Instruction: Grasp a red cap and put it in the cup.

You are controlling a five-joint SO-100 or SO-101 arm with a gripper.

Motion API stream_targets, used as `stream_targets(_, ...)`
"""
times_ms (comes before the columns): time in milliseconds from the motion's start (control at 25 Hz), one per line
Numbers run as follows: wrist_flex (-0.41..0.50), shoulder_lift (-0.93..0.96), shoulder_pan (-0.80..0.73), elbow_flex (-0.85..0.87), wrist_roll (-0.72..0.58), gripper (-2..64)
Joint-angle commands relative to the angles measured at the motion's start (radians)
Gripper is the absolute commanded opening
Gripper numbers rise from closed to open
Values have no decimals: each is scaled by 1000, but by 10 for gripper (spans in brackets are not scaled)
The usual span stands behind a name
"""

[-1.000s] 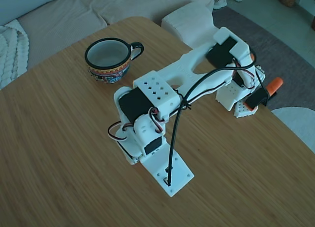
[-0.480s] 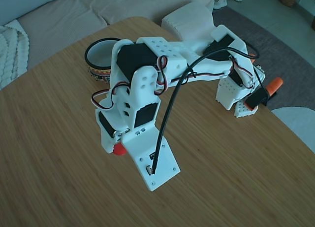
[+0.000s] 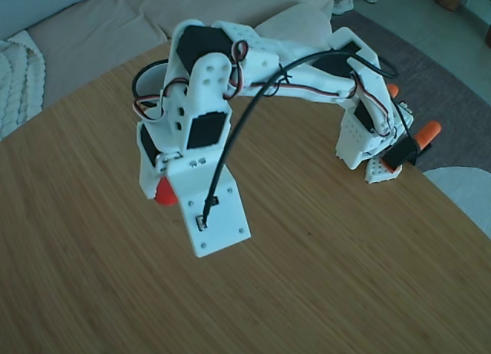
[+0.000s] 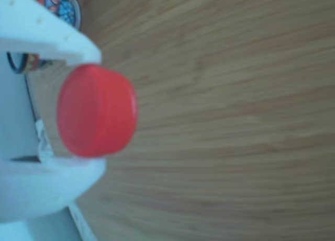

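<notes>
Red cap (image 4: 97,111) pinched between gripper (image 4: 86,111) fingers, above wooden table (image 4: 235,121)

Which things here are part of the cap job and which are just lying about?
Part of the job:
red cap, held in the gripper
cup, mostly hidden behind the arm

Just lying about:
orange clamp handle
sofa
rug
</notes>
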Motion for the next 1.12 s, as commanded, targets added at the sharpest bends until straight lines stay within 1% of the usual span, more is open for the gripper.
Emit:
stream_targets(0, 67, 110, 61, -60, -5, 56)
stream_targets(400, 66, 138, 245, -60, -5, 56)
stream_targets(640, 31, 124, 351, -58, -8, 56)
stream_targets(1080, 11, 126, 541, -60, -8, 57)
